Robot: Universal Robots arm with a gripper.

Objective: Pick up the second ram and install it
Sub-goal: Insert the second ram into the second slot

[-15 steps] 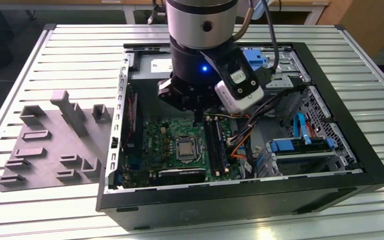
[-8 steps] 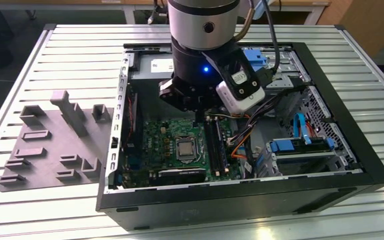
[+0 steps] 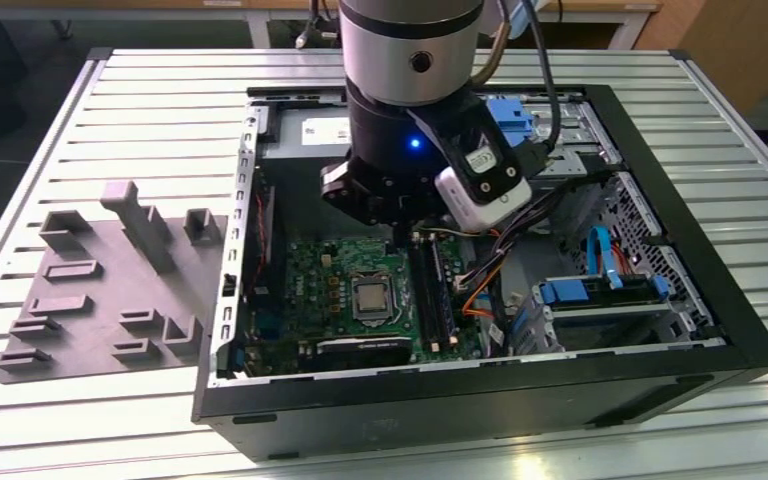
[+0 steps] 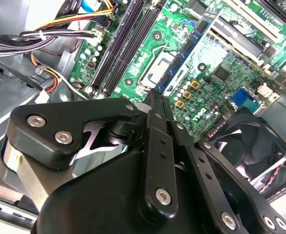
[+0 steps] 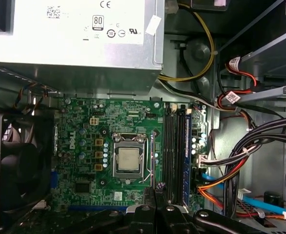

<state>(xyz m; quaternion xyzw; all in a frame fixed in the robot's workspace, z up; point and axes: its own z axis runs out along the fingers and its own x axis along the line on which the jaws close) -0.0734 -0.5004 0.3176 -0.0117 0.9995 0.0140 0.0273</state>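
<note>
Tool [image 4: 156, 113] fingers are pinching together on the second ram [image 4: 153, 97], holding it edge-on above the motherboard [image 5: 84, 141], near the dark slots [image 5: 170, 146]. Good seating is depending, I judge, on squaring stick to slot and pressing evenly.

1. The gripper [image 4: 155, 97] was matte black, with silver screw heads.
2. Under it, the motherboard [image 5: 84, 161] was green, speckled with gold and pale blue parts.
3. Just beyond its tips, the memory slots [image 5: 169, 156] were black, one edged blue.
4. Beside the gripper, the cables [image 5: 259, 139] ran orange, red, yellow, black and blue.
5. Well away from it, the tray [image 3: 104, 290] was plain grey on a pale, ribbed table [image 3: 157, 100].
</note>
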